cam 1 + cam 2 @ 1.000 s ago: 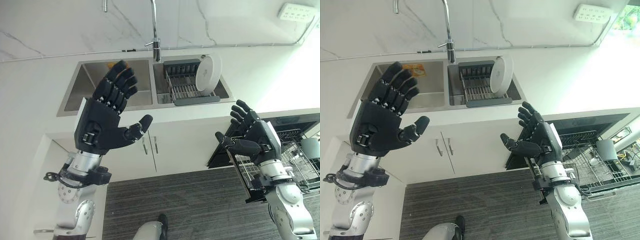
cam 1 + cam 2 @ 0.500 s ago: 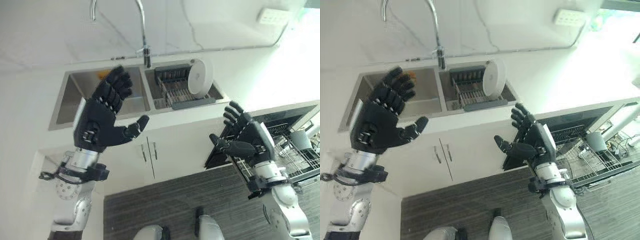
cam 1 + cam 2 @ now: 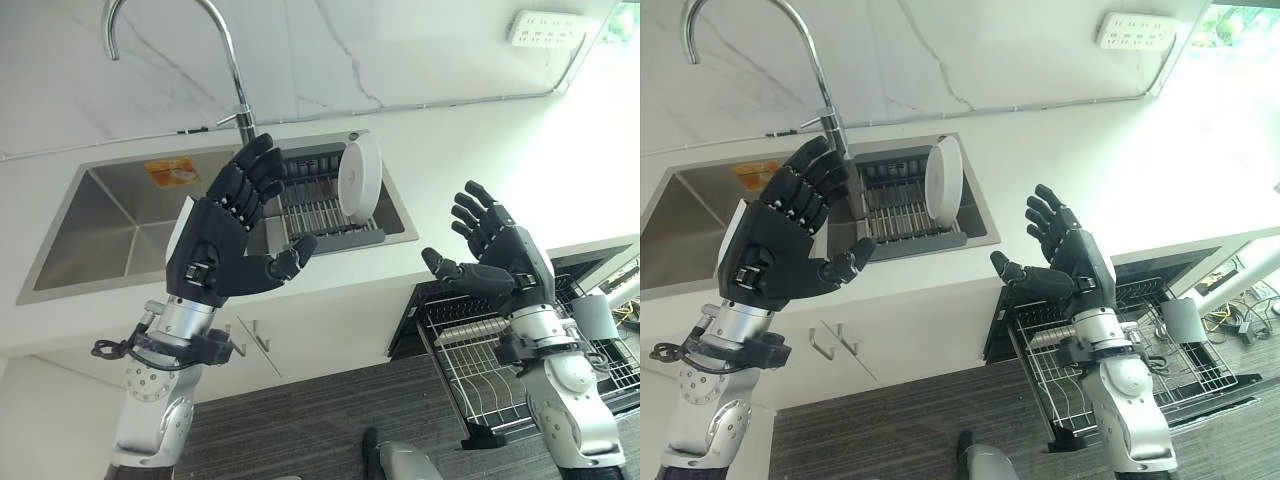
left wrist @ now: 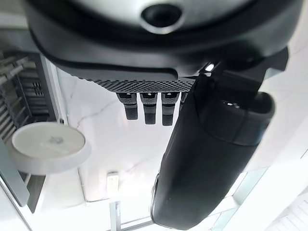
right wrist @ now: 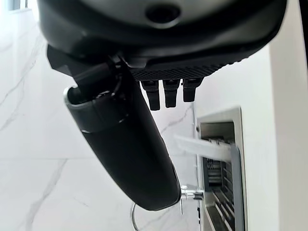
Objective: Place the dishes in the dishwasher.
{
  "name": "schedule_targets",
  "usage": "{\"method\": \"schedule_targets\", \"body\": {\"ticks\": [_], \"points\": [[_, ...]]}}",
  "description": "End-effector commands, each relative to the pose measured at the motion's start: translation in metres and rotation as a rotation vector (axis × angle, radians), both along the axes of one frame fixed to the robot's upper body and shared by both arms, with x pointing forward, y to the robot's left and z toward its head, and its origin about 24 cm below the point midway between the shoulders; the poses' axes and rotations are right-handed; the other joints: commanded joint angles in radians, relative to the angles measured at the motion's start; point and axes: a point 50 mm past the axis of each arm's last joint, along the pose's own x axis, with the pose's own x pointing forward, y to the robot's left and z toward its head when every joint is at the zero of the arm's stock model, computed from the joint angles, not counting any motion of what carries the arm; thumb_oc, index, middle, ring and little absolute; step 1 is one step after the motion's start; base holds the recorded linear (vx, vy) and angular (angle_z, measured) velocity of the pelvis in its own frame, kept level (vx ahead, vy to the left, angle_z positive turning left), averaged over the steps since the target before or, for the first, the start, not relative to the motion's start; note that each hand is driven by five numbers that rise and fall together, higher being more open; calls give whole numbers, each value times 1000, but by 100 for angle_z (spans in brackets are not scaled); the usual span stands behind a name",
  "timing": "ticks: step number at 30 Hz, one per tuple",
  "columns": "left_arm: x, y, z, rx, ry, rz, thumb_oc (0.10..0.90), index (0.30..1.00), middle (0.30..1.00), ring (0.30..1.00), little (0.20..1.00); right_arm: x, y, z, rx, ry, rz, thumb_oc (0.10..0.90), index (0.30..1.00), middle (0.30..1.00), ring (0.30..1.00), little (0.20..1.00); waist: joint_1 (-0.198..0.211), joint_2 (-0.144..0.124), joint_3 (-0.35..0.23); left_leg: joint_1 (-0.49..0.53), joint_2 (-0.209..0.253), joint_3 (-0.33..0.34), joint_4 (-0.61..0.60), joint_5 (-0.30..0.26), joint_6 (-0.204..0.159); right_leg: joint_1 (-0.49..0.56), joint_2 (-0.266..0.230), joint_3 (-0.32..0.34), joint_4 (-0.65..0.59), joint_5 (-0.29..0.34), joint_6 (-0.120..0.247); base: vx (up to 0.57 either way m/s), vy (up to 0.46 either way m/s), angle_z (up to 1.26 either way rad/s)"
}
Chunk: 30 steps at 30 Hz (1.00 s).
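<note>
Both hands empty with fingers spread, right hand nearest the white plate (image 3: 359, 179) standing on edge in the sink's drying rack (image 3: 320, 210), so reach there, grip the rim firmly, then carry it to the open dishwasher rack (image 3: 500, 360) below right hand (image 3: 505, 265).

A round white plate (image 3: 358, 180) stands on edge, leaning slightly, at the right end of a dark dish rack (image 3: 318, 210) in the sink's right basin. At the near right, the dishwasher's wire rack (image 3: 500, 360) is pulled out.
</note>
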Motion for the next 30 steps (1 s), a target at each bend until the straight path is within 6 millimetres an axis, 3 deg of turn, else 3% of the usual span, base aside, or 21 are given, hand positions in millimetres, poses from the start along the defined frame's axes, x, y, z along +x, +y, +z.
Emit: {"method": "schedule_targets", "body": {"ticks": [1, 7, 16, 22, 30], "points": [[-8, -9, 34, -36, -217, -86, 800, 900, 900, 900, 900, -9, 2, 60, 16, -343, 75, 800, 900, 900, 900, 900, 13, -6, -83, -16, -26, 25, 41, 87, 18, 94, -51, 45, -93, 21, 106, 74, -37, 14], [-5, -19, 36, -46, -236, -129, 800, 900, 900, 900, 900, 1, 4, 66, 51, -367, 65, 800, 900, 900, 900, 900, 31, 7, -63, -130, 8, 52, 41, 60, 13, 119, -77, 10, -93, 0, 118, -8, 100, 21], [1, -12, 35, -49, -208, -97, 800, 900, 900, 900, 900, 4, 8, 62, 69, -348, 97, 800, 900, 900, 900, 900, 40, 8, -101, -116, -27, 38, 41, 7, 41, 130, -113, -14, -93, 8, 143, 5, 164, -2], [3, -13, 39, -39, -224, -98, 800, 900, 900, 900, 900, 6, 8, 69, 84, -385, 58, 800, 900, 900, 900, 900, 53, 0, -101, -106, -37, 39, 41, -14, 56, 133, -131, -19, -93, 14, 158, -13, 81, 4], [10, -17, 47, -26, -254, -93, 800, 900, 900, 900, 900, 31, -6, 83, 57, -399, -71, 800, 900, 900, 900, 900, 78, -14, -112, -94, -35, 44, 41, -29, 60, 147, -134, -25, -93, 4, 159, -1, -2, 0]]}}
